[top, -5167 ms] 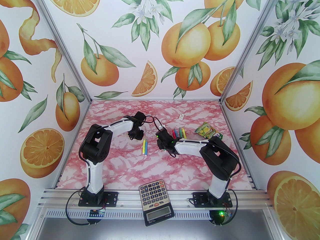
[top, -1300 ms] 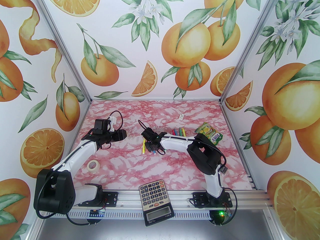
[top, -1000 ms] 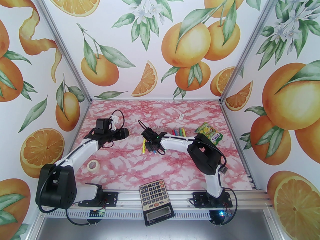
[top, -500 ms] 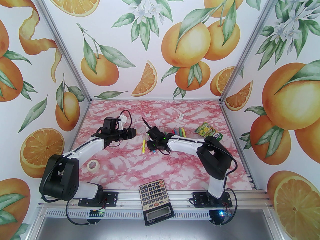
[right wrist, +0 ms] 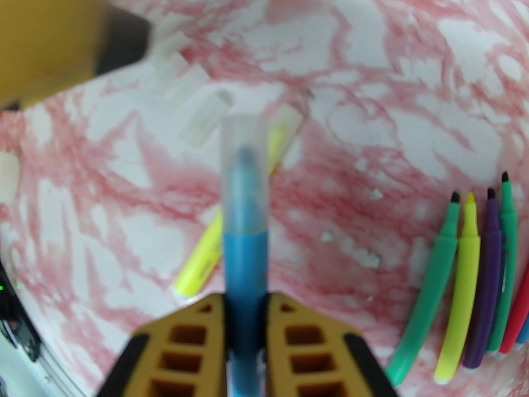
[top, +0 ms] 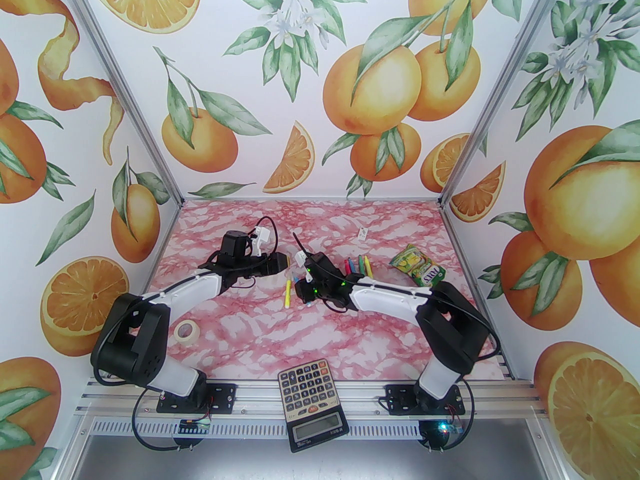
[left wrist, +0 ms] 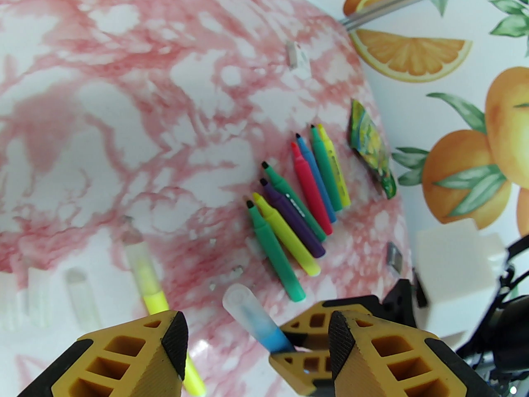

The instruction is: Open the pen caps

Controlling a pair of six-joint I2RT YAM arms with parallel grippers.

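Note:
My right gripper (right wrist: pixel 246 337) is shut on the barrel of a blue pen (right wrist: pixel 244 259), whose frosted clear pen cap (right wrist: pixel 244 163) sits on its tip. In the left wrist view that cap (left wrist: pixel 241 304) points up between the fingers (left wrist: pixel 175 341) of my open left gripper (left wrist: pixel 258 345), without touching them. From above, the left gripper (top: pixel 282 264) hangs just left of the right gripper (top: pixel 301 295). A capped yellow pen (left wrist: pixel 148 279) lies on the table. Several uncapped pens (left wrist: pixel 297 205) lie in a row to the right. Loose clear caps (right wrist: pixel 182 81) lie nearby.
A green-yellow snack pouch (top: pixel 419 268) lies at the right, beyond the pens. A roll of tape (top: pixel 187 330) sits near the left arm. A calculator (top: pixel 312 403) rests on the front rail. A small white tag (top: pixel 362 233) lies toward the back.
The left arm has swung right, bringing its open gripper up to the right gripper. The right gripper has shifted slightly right and back with the blue pen.

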